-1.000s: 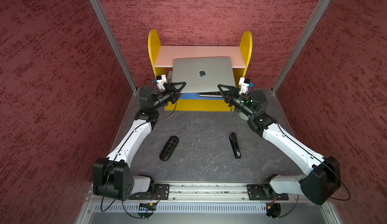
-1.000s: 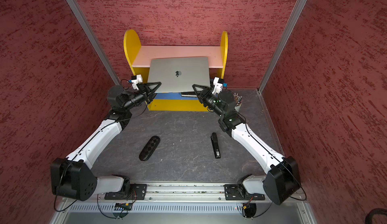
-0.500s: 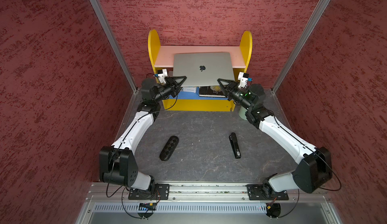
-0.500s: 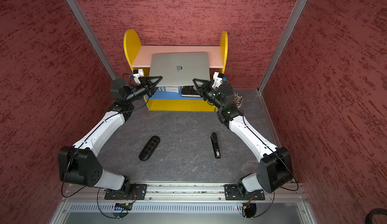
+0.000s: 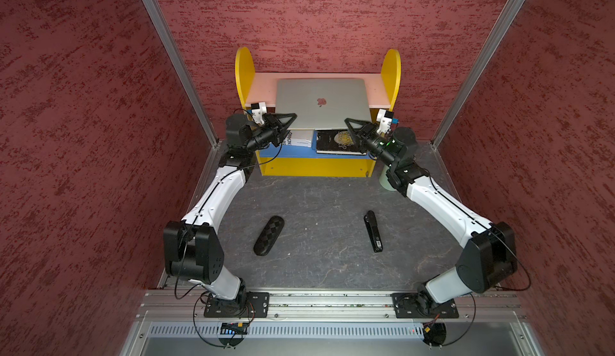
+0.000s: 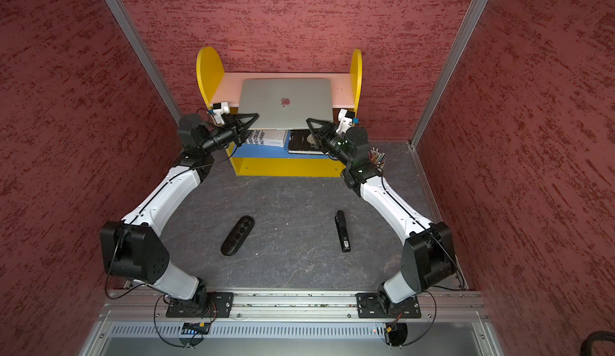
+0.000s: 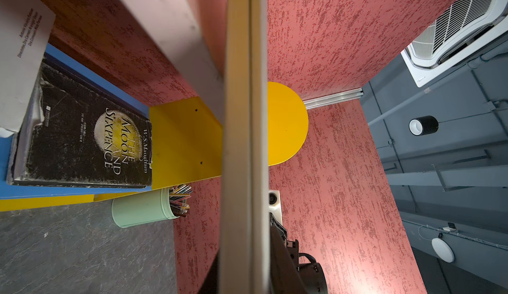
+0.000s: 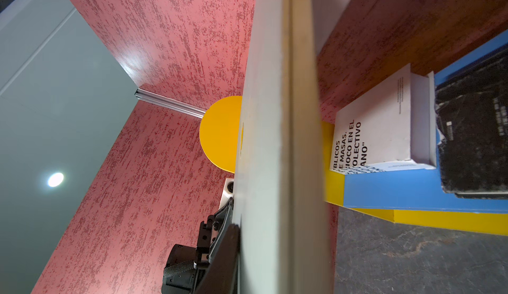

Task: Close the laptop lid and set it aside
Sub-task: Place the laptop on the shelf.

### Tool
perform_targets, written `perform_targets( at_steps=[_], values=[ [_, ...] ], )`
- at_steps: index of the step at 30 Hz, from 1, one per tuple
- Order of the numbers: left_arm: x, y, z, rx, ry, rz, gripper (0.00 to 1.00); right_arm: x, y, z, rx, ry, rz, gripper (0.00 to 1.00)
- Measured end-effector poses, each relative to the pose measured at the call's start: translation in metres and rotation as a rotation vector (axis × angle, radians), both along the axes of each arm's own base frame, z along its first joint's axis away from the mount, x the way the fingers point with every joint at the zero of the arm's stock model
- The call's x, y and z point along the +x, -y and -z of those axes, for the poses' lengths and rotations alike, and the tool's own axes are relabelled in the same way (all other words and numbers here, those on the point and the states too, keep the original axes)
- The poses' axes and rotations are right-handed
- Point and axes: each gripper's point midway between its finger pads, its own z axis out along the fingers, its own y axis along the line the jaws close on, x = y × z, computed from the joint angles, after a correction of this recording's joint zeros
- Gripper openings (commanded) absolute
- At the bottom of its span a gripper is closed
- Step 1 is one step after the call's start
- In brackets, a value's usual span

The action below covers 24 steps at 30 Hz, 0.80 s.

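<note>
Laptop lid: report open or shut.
Shut. In both top views the laptop lid shows its logo side, no screen or keys; wrist views show its edge flush against the base.

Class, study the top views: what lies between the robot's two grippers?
The closed laptop spans that gap, with one near corner gripped by the left gripper and the other by the right gripper. Both top views show this.

The shelf (image 5: pixel 244 71) stood at the counter's (image 5: pixel 319 198) 12 o'clock. The laptop (image 5: pixel 322 103) lay over its top board, overhanging toward 6 o'clock, above a book (image 5: pixel 301 138) with a second book (image 5: pixel 336 141) at its 3 o'clock. A cup (image 7: pixel 140 210) stood at the shelf's 4 o'clock. Nearer 6 o'clock lay a case (image 5: pixel 269 235), a stapler (image 5: pixel 373 231) at its 3 o'clock.
</note>
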Motion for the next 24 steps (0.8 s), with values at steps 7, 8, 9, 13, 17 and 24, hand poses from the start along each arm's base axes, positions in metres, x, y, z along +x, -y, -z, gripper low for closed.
perform_targets(
  at_steps=[7, 8, 9, 13, 17, 24],
  values=[
    [0.01, 0.005, -0.003, 0.005, 0.006, 0.003, 0.25, 0.004, -0.009, -0.004, -0.02, 0.025, -0.035, 0.29],
    [0.011, 0.005, -0.004, 0.011, 0.012, 0.0, 0.27, 0.005, -0.009, -0.005, -0.023, 0.028, -0.035, 0.3],
    [0.013, 0.004, -0.007, 0.017, 0.021, -0.008, 0.28, 0.006, -0.01, -0.007, -0.024, 0.035, -0.039, 0.3],
    [0.017, 0.001, -0.015, 0.037, 0.048, -0.033, 0.35, 0.004, -0.012, -0.016, -0.031, 0.06, -0.051, 0.32],
    [0.022, -0.001, -0.017, 0.05, 0.058, -0.046, 0.43, 0.006, -0.015, -0.016, -0.041, 0.063, -0.062, 0.35],
    [0.03, -0.002, -0.02, 0.065, 0.076, -0.05, 0.64, 0.005, -0.022, -0.02, -0.045, 0.068, -0.099, 0.43]
  ],
)
